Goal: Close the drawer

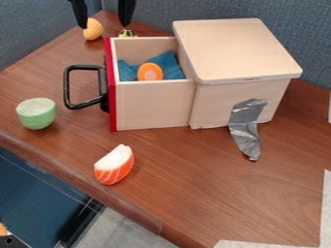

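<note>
1. Gripper (103, 23) is seen above the far corner of the tabletop (194, 164), its two fingers spread wide apart with nothing held between them.
2. The drawer (152, 104) is pulled well out of the wooden box (242, 48), toward the tabletop's left edge. Its red front (112, 106) and black handle (67, 87) are turned that way, and a blue cloth (173, 65) and an orange piece (150, 71) are carried inside.
3. The step in hand is judged to be the approach; the closing push is yet to be made.
4. For the next move, the gripper should be brought down outside the red front, then driven straight toward the box. Contact is best kept near the middle of the front, so that the drawer is not skewed; the handle's loop could be snagged by a fingertip.
5. The gripper's upper part is cut off, and its height over the tabletop cannot be told.
6. A small yellow-and-dark thing (127, 33) is partly hidden behind the drawer, and its kind is hard to make out.
7. The drawer's floor is mostly covered by the cloth, so whether anything lies underneath cannot be told.
</note>
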You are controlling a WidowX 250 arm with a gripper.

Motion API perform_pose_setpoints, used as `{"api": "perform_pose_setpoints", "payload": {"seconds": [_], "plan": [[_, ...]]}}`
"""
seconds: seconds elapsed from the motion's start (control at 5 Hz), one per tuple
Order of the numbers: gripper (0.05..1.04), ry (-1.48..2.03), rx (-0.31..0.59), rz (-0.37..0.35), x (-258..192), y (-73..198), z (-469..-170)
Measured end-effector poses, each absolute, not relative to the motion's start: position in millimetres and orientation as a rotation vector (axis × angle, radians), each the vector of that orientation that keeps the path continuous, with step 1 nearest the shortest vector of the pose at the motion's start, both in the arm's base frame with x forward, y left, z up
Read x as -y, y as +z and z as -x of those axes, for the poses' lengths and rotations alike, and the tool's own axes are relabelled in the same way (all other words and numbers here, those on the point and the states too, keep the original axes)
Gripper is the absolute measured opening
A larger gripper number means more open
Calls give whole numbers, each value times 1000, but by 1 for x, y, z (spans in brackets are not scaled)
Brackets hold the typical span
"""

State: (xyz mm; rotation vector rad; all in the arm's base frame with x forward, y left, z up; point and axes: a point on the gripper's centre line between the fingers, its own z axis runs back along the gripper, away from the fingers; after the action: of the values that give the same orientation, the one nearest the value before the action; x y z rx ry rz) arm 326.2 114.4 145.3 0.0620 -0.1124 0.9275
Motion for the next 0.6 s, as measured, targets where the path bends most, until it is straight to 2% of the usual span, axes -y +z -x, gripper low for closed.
{"api": "perform_pose_setpoints", "payload": {"seconds": [0.4, 0.6], "plan": [[1001, 866, 69, -46, -124, 119, -316], [1001, 784, 119, -30, -136, 120, -307]]}}
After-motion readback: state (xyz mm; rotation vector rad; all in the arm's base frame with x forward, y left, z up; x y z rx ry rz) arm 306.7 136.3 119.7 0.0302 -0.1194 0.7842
